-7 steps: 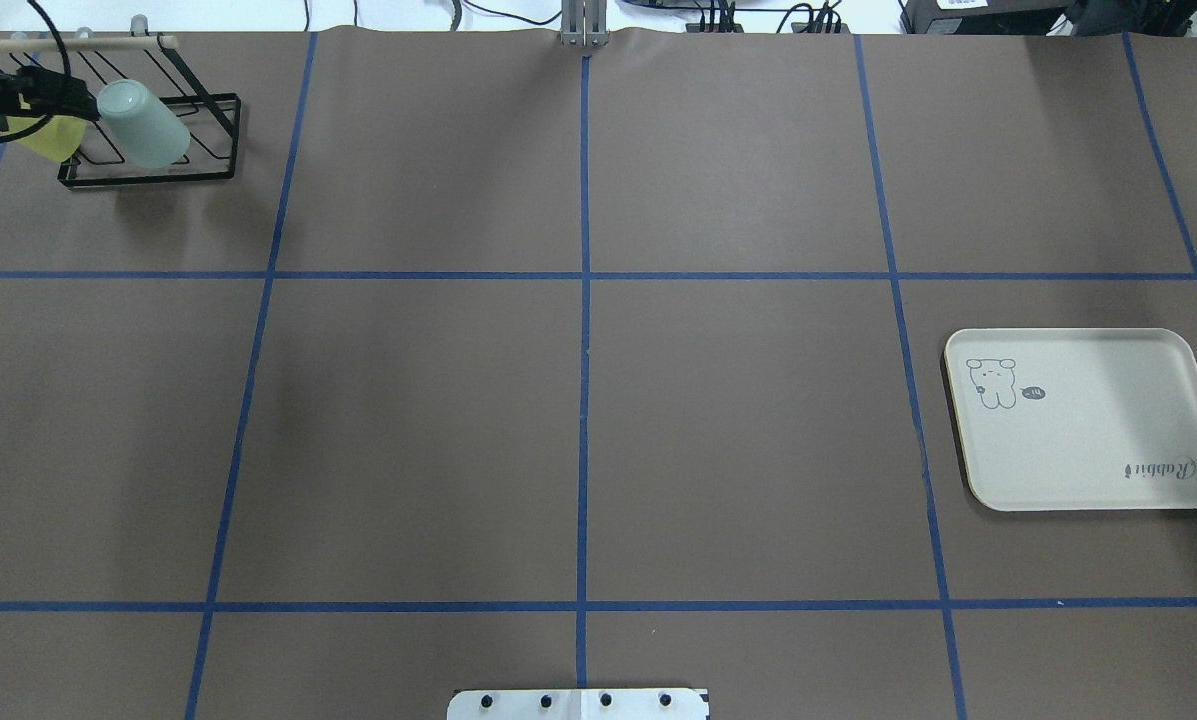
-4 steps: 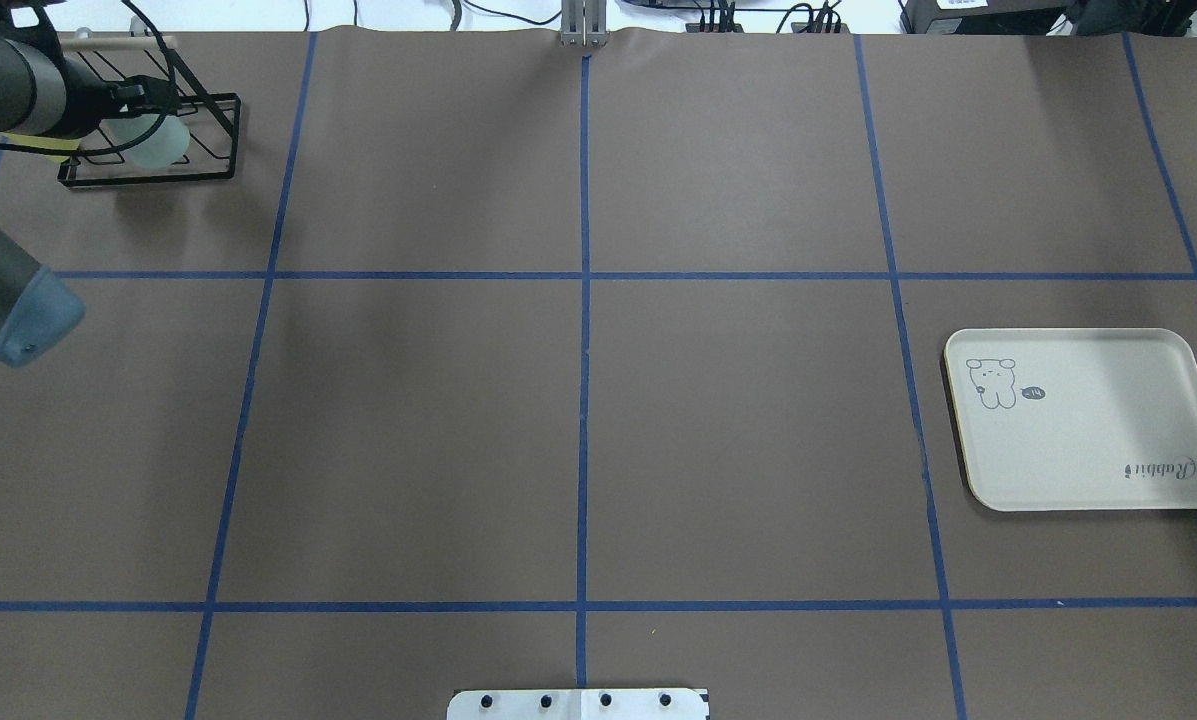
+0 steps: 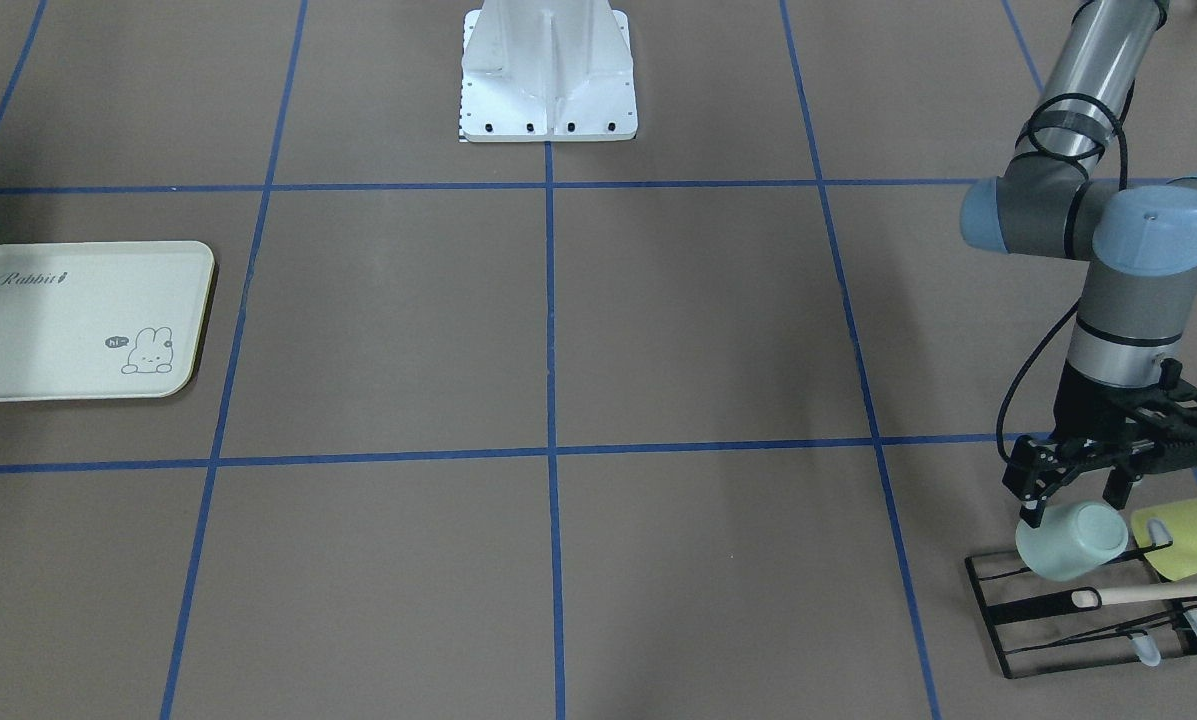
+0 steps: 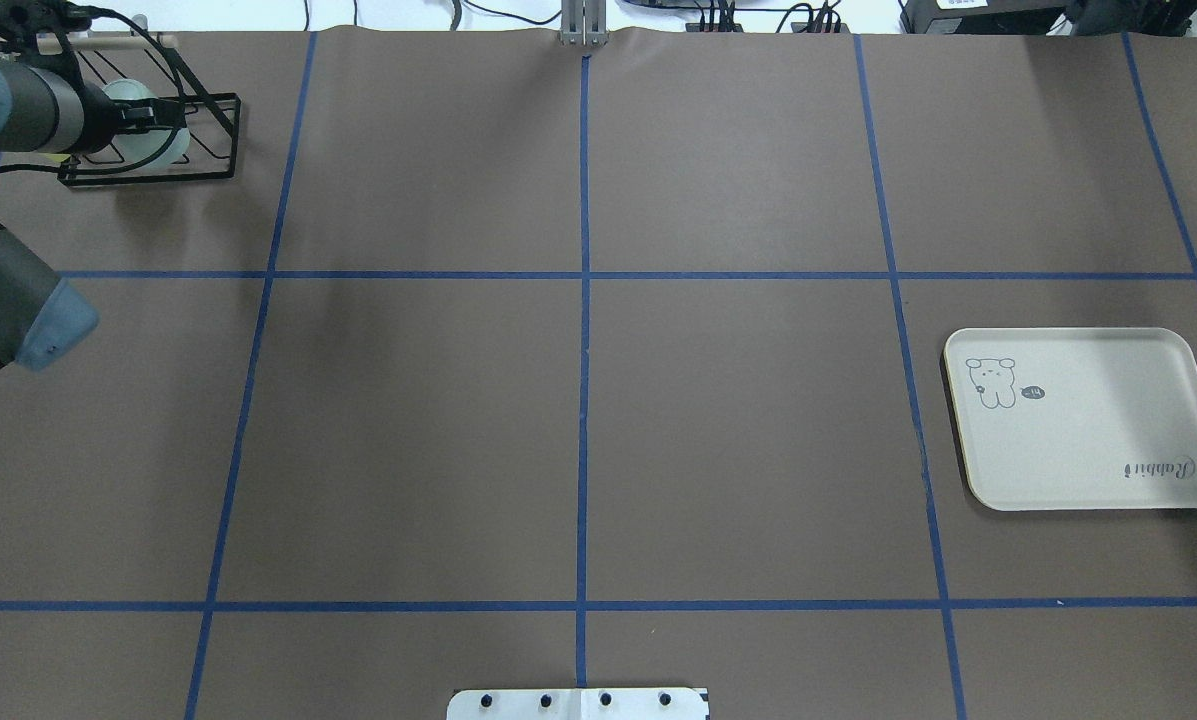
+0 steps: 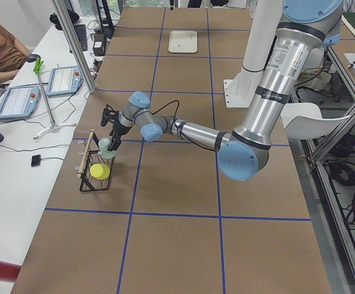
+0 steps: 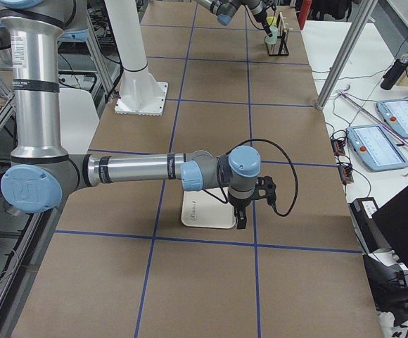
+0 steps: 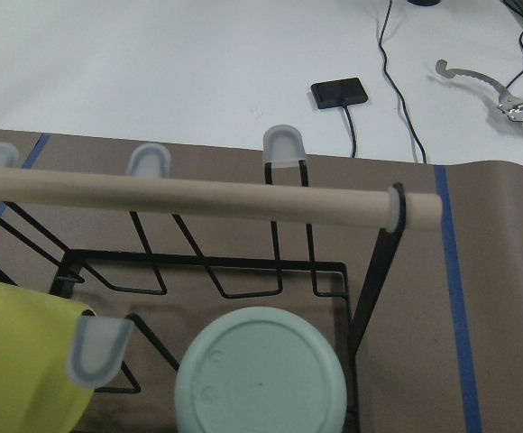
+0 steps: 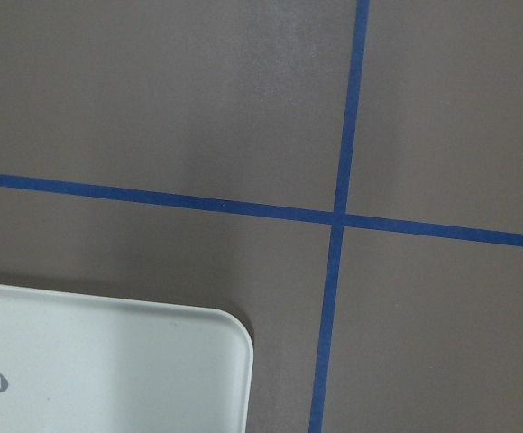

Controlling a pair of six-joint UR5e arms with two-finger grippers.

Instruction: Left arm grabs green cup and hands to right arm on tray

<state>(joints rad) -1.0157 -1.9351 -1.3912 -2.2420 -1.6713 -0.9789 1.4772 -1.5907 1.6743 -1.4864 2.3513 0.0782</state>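
The left gripper (image 3: 1076, 505) hangs over the green cup (image 3: 1070, 542) with its jaws apart, one on each side of the cup's closed end. Whether either jaw touches the cup cannot be told. The cup rests tilted on the black wire rack (image 4: 148, 178), closed end uppermost, at the far corner of the tabletop (image 3: 678, 320) on the robot's left. A yellow cup (image 3: 1193, 535) rests just beside it on the same rack. Judgement: the task stands at its first step, the grab. The cup is not yet clamped or lifted, so the carry across, the hand-over and the placing are all left to do. The tray (image 3: 68, 330) lies well apart, on the opposite side of the tabletop, and holds no cup. The right gripper (image 6: 240, 220) hangs at the tray's edge with its jaws apart. Count: two arms, two grippers, two cups (one green, one yellow), one rack, one tray.
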